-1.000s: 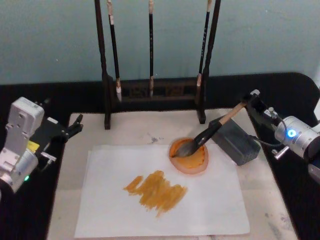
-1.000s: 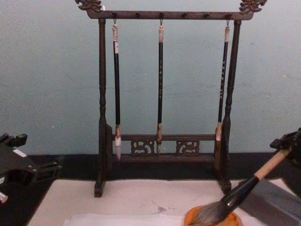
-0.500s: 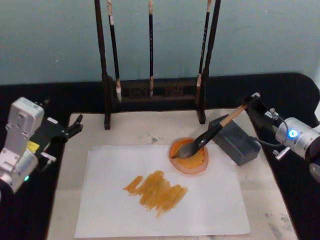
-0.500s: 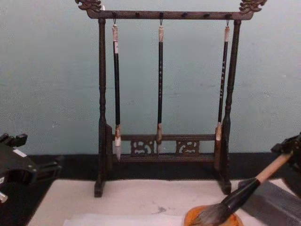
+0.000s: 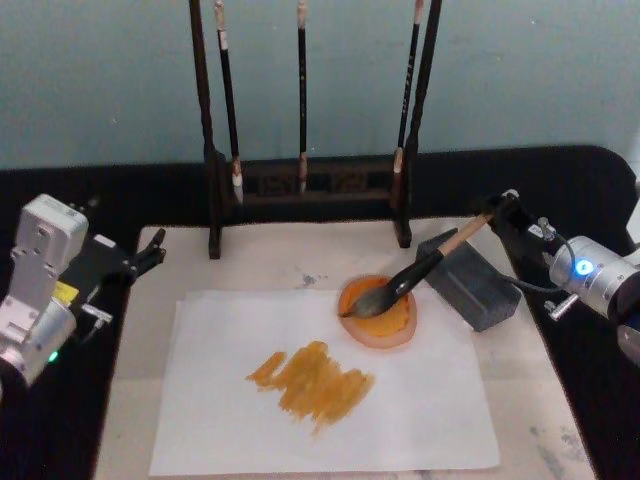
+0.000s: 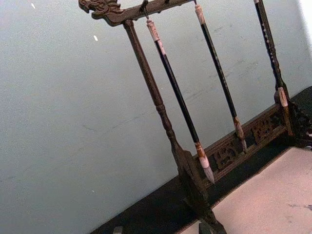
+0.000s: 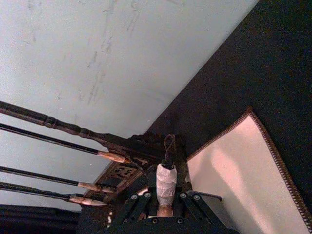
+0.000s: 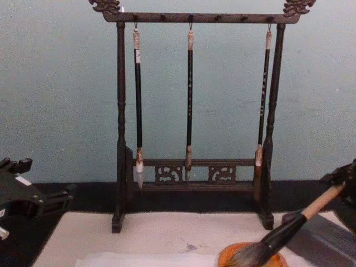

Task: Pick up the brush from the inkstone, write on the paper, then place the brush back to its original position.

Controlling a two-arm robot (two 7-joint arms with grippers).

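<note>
The brush lies slanted, its bushy bristles down in the round orange inkstone and its tan handle rising to the right over a corner of the grey block. My right gripper is shut on the handle's top end. In the right wrist view the whitish end cap and its cord loop stick out between the fingers. The chest view shows the brush dipping into the inkstone. The white paper carries orange strokes left of the dish. My left gripper rests open at the far left.
A dark wooden rack with three thin hanging brushes stands at the back of the cream mat. A dark grey rectangular block sits just right of the inkstone. Black tabletop surrounds the mat.
My right gripper has sunk a little, lowering the brush handle toward the grey block while the bristles stay in the inkstone. The left arm has not moved.
</note>
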